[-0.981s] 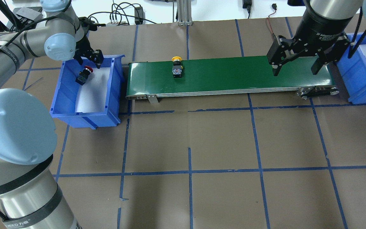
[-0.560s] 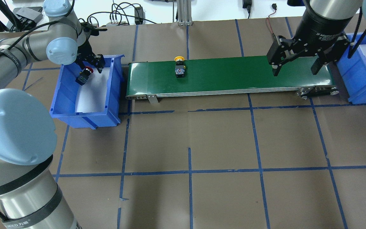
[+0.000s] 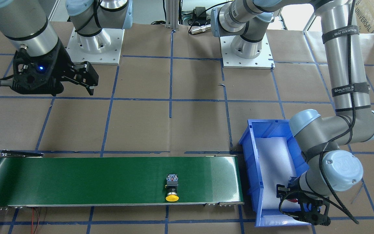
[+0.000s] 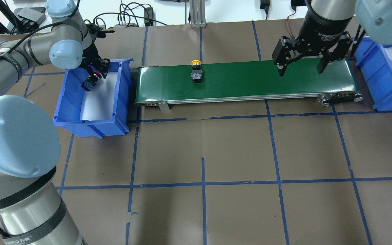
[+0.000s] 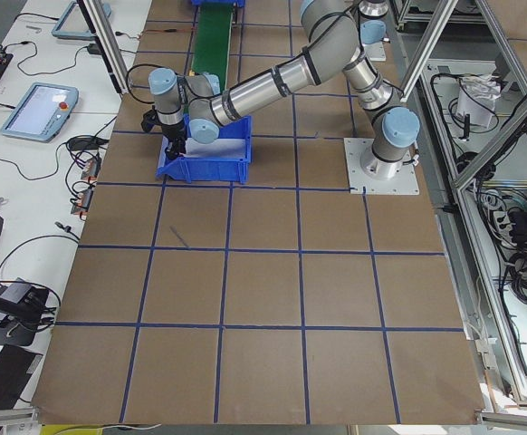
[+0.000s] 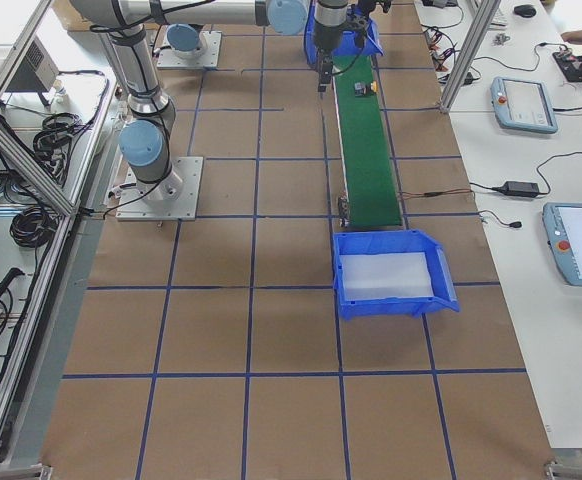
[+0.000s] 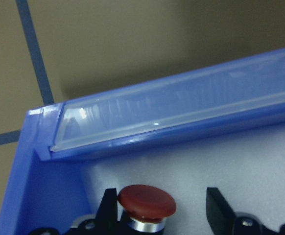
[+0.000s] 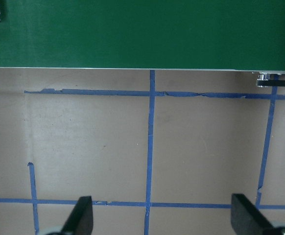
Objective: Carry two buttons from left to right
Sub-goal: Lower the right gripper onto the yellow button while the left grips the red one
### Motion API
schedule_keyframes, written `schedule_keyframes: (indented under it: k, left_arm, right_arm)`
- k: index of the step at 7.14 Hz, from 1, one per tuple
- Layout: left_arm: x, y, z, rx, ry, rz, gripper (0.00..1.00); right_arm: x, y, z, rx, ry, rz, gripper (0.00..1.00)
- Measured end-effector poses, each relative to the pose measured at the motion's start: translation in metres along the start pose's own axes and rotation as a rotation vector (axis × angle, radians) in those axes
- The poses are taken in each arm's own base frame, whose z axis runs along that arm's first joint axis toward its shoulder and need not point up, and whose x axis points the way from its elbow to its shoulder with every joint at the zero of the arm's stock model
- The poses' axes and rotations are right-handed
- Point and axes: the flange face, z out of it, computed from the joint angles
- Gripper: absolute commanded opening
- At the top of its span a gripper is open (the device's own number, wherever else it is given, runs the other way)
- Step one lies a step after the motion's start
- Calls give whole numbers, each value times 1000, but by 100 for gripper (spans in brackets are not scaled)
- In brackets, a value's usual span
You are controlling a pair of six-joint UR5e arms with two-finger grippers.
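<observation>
- The left gripper (image 4: pixel 97 70) is down inside the blue bin (image 4: pixel 67 102) on the robot's left, at the bin's far end. Its fingers (image 7: pixel 218 209) are spread, one on each side of the red button (image 7: pixel 147 201).
- In the left wrist view one finger sits right against the red cap, while the other stands off with white foam showing between them. It isn't pinching anything.
- The red button lies tilted on the white liner, close to the bin's far wall.
- The yellow button (image 4: pixel 196 72) lies on its side on the green conveyor belt (image 4: pixel 250 80), left of the belt's middle. Its yellow cap points at the far edge, away from the robot.
- The right gripper (image 4: pixel 299 72) hangs over the table on the robot's side of the belt with its fingers (image 8: pixel 82 216) spread wide and nothing between them. It is well apart from the yellow button.
- A second blue bin (image 4: pixel 379 85), also lined in white, sits just past the belt's right end.
</observation>
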Motion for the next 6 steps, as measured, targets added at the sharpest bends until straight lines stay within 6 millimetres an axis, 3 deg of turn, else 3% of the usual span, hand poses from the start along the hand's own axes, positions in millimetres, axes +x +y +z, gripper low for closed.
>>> schedule_keyframes:
  k: [4,5,6]
  left_arm:
    - [-4,-3,-33,45,-21,-15,32]
    - [-4,-2,-43,53,-22,-22,62]
    - [-3,-1,-45,47,-20,-27,76]
  right_arm:
    - [-63,-59,69,52,7,-76,100]
    - [-74,-68,86,58,6,-63,100]
    - [-82,-79,100,59,0,-23,100]
